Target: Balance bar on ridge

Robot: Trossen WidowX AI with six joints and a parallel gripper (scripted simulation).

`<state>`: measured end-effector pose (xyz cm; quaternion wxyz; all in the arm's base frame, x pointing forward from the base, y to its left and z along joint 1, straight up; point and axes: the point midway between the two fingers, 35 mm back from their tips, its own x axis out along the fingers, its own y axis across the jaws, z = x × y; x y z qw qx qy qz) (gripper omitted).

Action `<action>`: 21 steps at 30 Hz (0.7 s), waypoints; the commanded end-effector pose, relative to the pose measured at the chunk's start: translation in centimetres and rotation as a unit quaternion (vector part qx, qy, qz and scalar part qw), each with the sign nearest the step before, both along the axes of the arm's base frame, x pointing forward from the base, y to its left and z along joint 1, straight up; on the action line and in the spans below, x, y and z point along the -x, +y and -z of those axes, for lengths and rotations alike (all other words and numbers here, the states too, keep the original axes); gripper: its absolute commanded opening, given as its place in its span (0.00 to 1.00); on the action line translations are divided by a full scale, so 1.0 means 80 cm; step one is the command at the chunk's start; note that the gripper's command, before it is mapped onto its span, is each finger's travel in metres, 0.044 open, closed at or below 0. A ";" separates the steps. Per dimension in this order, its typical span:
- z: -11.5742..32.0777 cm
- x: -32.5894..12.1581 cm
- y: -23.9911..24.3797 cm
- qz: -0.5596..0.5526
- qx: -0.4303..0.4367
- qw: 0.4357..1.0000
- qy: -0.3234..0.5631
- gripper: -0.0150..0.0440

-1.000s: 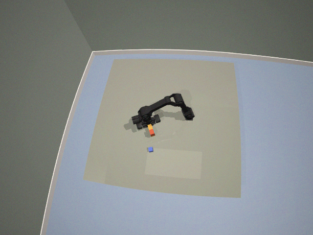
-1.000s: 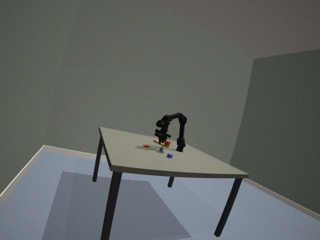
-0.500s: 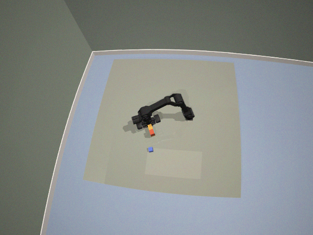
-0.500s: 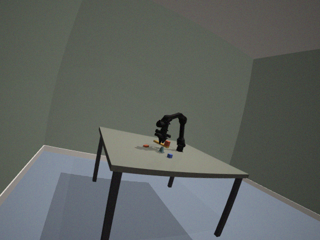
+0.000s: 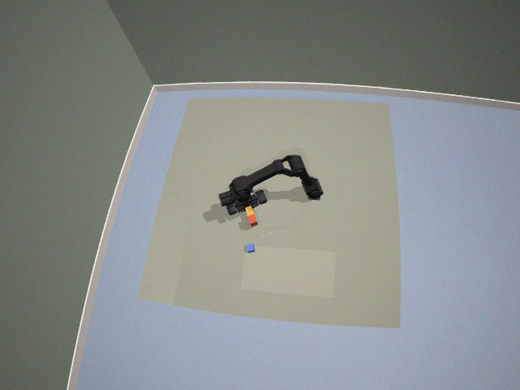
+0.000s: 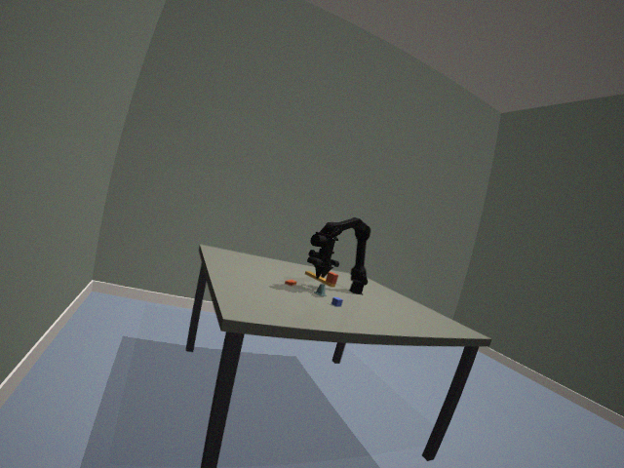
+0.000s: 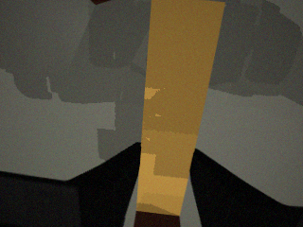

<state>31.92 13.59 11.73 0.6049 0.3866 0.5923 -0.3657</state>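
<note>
My gripper [image 5: 244, 204] [image 6: 319, 266] [image 7: 166, 151] is shut on the yellow bar [image 5: 249, 210] [image 6: 314, 276] [image 7: 182, 80], which carries a red-orange block [image 5: 252, 219] [image 6: 331, 277] at one end. The bar hangs off the table, slightly tilted in the exterior view, with the weighted end lower. The small teal ridge [image 6: 320, 290] stands on the table right under the bar, with a gap between them. In the overhead view the arm hides the ridge. In the wrist view the bar runs straight away from between my dark fingers.
A blue cube [image 5: 250, 248] [image 6: 336, 300] lies on the table in front of the ridge. A flat red piece [image 6: 291, 282] lies to the ridge's left. The arm's base [image 5: 314, 187] [image 6: 357, 286] stands behind on the right.
</note>
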 end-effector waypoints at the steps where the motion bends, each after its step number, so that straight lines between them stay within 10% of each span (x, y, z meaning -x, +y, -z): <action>1: 0.002 0.001 -0.001 0.000 0.002 1.000 0.001 0.25; 21: 0.004 0.001 0.000 0.000 0.002 1.000 0.001 0.25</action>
